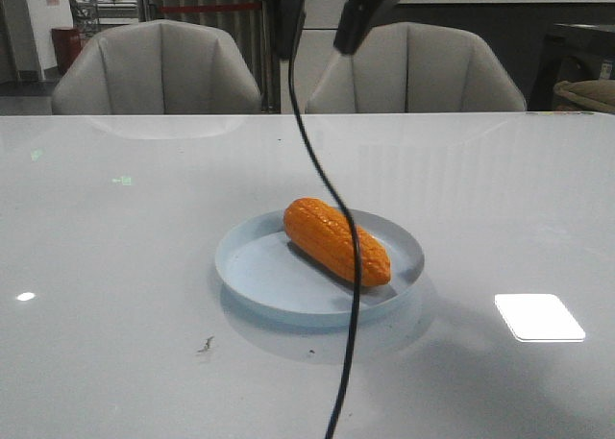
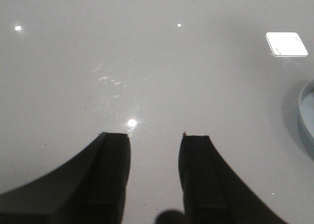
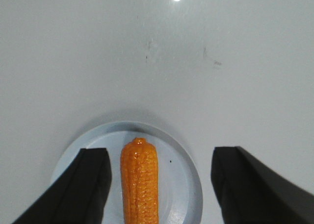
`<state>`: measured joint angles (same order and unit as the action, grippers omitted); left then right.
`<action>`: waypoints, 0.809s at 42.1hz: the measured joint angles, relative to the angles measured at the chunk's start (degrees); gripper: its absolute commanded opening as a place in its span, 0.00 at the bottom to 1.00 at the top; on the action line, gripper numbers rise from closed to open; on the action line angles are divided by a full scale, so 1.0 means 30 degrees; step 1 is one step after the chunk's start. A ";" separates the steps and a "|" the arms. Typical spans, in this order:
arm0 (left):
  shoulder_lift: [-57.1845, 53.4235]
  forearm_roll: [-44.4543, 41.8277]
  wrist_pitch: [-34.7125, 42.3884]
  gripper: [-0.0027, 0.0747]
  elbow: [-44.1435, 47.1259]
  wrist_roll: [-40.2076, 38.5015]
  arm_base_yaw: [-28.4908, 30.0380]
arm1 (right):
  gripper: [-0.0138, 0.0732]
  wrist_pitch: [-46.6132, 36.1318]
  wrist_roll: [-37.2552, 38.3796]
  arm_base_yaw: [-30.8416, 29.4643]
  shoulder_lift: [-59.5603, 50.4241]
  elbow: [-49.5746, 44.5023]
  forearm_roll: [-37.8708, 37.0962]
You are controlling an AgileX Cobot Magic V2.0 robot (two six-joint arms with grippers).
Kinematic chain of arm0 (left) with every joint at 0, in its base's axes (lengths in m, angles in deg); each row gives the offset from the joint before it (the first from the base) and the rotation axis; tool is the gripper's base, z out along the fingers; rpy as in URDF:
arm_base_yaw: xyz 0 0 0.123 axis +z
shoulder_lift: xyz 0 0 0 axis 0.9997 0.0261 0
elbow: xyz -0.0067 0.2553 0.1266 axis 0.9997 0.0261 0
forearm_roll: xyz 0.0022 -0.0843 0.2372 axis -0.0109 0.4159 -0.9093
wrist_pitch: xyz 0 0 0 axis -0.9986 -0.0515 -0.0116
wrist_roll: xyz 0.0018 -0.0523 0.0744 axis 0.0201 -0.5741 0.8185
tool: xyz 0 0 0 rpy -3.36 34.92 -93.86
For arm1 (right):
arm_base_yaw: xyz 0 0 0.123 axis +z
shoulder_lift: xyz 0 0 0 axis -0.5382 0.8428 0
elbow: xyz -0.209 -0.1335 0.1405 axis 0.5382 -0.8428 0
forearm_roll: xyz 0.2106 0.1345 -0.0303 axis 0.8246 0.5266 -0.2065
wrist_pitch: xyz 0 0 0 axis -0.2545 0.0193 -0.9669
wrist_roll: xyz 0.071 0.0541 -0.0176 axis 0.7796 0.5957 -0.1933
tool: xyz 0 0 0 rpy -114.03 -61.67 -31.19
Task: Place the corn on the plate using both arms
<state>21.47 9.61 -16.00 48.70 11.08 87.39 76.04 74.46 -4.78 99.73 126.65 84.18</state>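
Now corn point(image 1: 336, 240) on plate point(image 1: 252, 266), glossy white table point(image 1: 115, 266); both jaws spread, empty.

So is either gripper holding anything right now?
No. Both are open and empty: the left gripper is over bare table, the right gripper above the corn, which lies on the plate.

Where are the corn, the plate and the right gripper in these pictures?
corn point(image 1: 336, 240), front view, middle of the cob.
plate point(image 1: 252, 266), front view, bare floor left of the cob.
right gripper point(image 3: 159, 185), right wrist view, midway between its open fingertips.
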 measured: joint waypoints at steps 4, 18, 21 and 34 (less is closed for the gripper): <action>0.0000 0.0000 -0.0105 0.46 0.0000 0.0000 0.0000 | 0.78 0.0135 0.0074 -0.0556 -0.1478 0.0149 0.0091; 0.0000 0.0000 -0.0122 0.46 0.0000 0.0000 0.0000 | 0.78 0.0348 -0.0054 -0.4758 -0.6456 -0.0708 0.0057; 0.0000 0.0000 -0.0122 0.46 0.0000 0.0000 0.0000 | 0.78 0.0348 -0.0302 -0.5861 -0.7546 -0.1857 0.0057; 0.0000 0.0000 0.0441 0.46 0.0000 0.0000 0.0000 | 0.78 -0.3701 -0.0784 -1.0017 -1.5080 -1.3774 0.0022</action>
<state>21.47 9.61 -14.68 48.70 11.08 87.39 64.94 72.11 -34.83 54.49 85.33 84.24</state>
